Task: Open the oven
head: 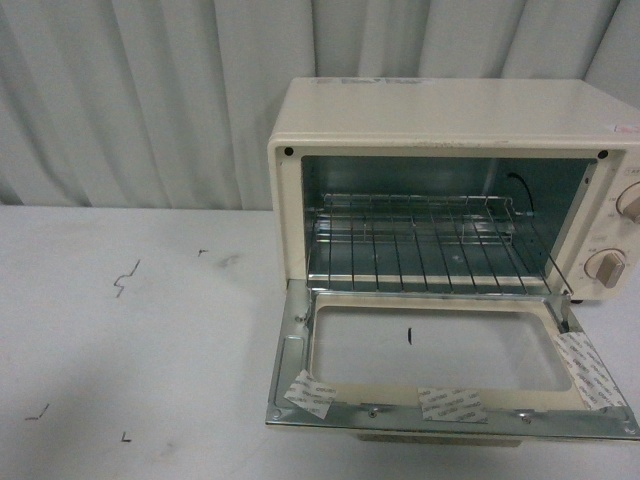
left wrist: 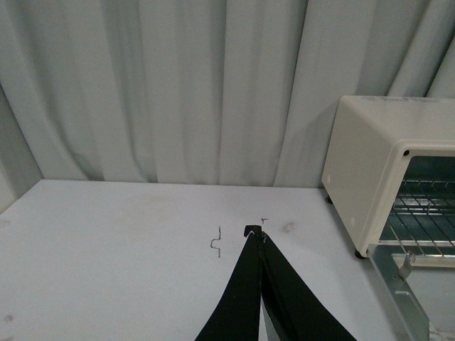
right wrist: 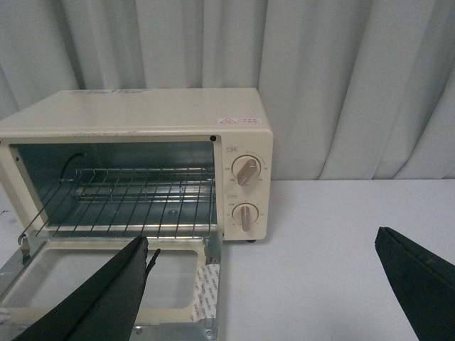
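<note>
The cream-white oven (head: pixel 450 120) stands on the table at the right of the front view. Its glass door (head: pixel 445 350) is dropped flat toward me, showing the wire rack (head: pixel 430 245) inside. Two round knobs (right wrist: pixel 245 192) sit on its panel. Neither arm appears in the front view. In the left wrist view my left gripper (left wrist: pixel 256 233) is shut with nothing in it, over bare table left of the oven (left wrist: pixel 377 170). In the right wrist view my right gripper (right wrist: pixel 263 245) stands wide open, one finger (right wrist: pixel 121 284) over the lowered door (right wrist: pixel 106 284), the other finger (right wrist: pixel 419 277) over the table.
A pale pleated curtain (head: pixel 150 100) hangs behind the white table (head: pixel 130 330). Small black marks (head: pixel 125 280) dot the tabletop left of the oven. Taped patches (head: pixel 450 403) sit on the door's inner frame.
</note>
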Robot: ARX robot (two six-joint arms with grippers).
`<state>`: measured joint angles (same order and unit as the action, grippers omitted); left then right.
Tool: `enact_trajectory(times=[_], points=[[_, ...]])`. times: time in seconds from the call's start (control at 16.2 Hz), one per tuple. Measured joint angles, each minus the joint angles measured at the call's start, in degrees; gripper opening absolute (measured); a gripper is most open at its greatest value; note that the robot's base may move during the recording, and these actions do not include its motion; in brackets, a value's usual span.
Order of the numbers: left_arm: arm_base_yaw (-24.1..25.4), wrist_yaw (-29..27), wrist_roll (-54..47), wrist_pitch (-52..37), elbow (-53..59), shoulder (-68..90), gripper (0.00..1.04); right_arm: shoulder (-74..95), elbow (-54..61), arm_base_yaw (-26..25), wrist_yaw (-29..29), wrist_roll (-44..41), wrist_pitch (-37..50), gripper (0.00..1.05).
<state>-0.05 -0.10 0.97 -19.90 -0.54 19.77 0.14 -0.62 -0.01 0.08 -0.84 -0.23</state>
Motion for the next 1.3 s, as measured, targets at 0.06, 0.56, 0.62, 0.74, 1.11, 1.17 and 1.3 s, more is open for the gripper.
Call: enact_trajectory(times=[0.06, 0.56, 0.62, 0.74, 1.11, 1.17, 1.3], points=[[0.0, 0.0, 0.0, 2.0, 0.0, -1.9, 0.02, 0.0, 0.0, 0.0, 0.0, 0.0, 0.0, 0.98], [0.0, 0.0, 0.0, 8.3, 0.0, -8.1, 0.02, 0.0, 0.0, 0.0, 0.0, 0.0, 0.0, 0.98], [0.0, 0.0, 0.0, 9.2, 0.0, -9.1, 0.02, 0.0, 0.0, 0.0, 0.0, 0.0, 0.0, 0.98], [0.0, 0.0, 0.0, 18.1, 0.0, -14.9, 0.02, 0.0, 0.0, 0.0, -0.1, 0.0, 0.0, 0.98], [0.0, 0.0, 0.0, 20.1, 0.0, -19.4, 0.02, 0.0, 0.0, 0.0, -0.1, 0.0, 0.0, 0.98], [0.0, 0.1, 0.0, 20.1, 0.0, -19.4, 0.08, 0.0, 0.0, 0.0, -0.1, 0.0, 0.0, 0.98], [0.0, 0.1, 0.0, 20.1, 0.0, -19.4, 0.35, 0.0, 0.0, 0.0, -0.1, 0.0, 0.0, 0.98]])
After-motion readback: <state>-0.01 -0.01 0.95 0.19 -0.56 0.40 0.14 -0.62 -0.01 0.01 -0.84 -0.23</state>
